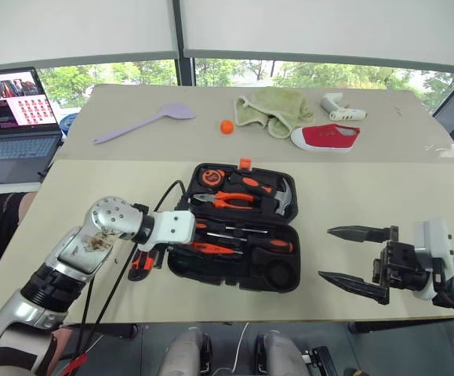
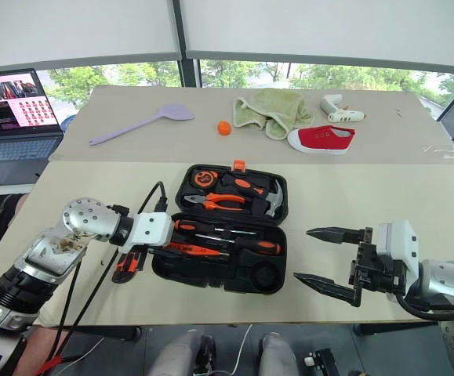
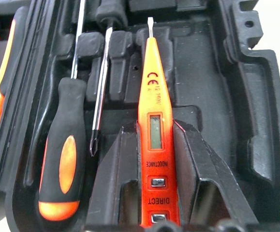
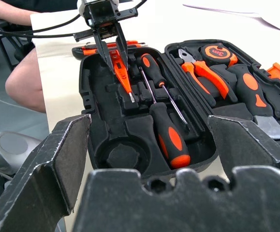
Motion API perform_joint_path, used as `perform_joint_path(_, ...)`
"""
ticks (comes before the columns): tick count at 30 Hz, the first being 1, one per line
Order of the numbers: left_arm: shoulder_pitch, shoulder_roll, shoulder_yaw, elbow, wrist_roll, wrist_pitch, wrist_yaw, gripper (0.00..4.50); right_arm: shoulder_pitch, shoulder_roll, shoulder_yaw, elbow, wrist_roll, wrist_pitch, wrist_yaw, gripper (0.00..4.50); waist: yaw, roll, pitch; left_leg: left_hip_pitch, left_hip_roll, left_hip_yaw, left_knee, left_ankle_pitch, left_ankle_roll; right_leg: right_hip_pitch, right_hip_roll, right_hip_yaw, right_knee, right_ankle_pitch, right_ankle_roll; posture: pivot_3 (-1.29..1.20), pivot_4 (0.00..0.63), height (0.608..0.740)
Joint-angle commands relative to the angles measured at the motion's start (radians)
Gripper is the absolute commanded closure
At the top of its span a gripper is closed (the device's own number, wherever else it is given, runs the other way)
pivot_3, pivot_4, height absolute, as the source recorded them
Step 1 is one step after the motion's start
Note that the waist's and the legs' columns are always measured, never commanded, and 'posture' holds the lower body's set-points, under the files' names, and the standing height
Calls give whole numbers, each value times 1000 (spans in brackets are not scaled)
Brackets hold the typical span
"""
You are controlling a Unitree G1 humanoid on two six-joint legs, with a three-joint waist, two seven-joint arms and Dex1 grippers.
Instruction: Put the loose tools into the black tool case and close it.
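Your left gripper (image 4: pixel 114 52) pinches the tester screwdriver (image 3: pixel 153 135) over the open black tool case (image 1: pixel 285 278), beside two stowed screwdrivers (image 4: pixel 165 126). The utility knife (image 1: pixel 141 262) waits just outside; your right gripper (image 1: pixel 357 254) gapes empty.

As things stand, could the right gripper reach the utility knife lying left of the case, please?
Probably not: the utility knife lies beyond the open tool case, with the left gripper over that side.

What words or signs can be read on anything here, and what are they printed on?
"CE": on the orange tester screwdriver, near its blade.
"INDUCTANCE": on the tester, above one button.
"DIRECT": on the tester, above the next button.
Small print under the CE mark: too small to read.
Laptop screen: too small to read.
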Motion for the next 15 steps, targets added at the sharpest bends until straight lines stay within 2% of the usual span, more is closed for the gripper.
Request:
perform_joint_path(1,-16,-28,-22,17,51,3,26,3873,9,5,-36,-39,34,-3,-9,0,4,0,0,0,0,0,0,0,0,0,0,0,0,0,0,0,150,740)
perform_joint_path(15,-56,-24,-33,91,125,-30,4,3873,-25,16,-1,-39,33,7,-36,0,10,0,0,0,0,0,2,-1,1,0,0,0,1,0,1,0,150,740)
